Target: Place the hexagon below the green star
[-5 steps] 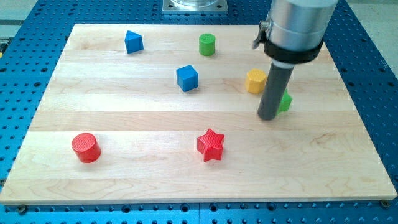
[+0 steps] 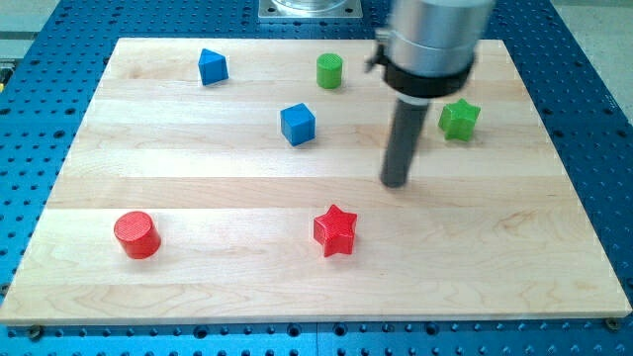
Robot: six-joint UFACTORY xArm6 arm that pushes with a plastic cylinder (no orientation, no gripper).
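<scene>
The green star (image 2: 459, 119) lies at the board's upper right. My tip (image 2: 396, 184) rests on the board below and to the left of the star, apart from it, and above and to the right of the red star (image 2: 335, 230). No yellow hexagon shows. The rod (image 2: 401, 138) and the arm's grey body cover the board just left of the green star.
A blue cube (image 2: 298, 125) lies left of the rod. A green cylinder (image 2: 329, 71) and a blue angular block (image 2: 212, 67) lie near the view's top. A red cylinder (image 2: 136, 235) lies at the lower left. The wooden board (image 2: 198, 287) sits on a blue perforated table.
My tip moved left. The green star, half hidden beside the rod before, now lies higher and in full view. The yellow hexagon, visible left of the rod before, no longer shows.
</scene>
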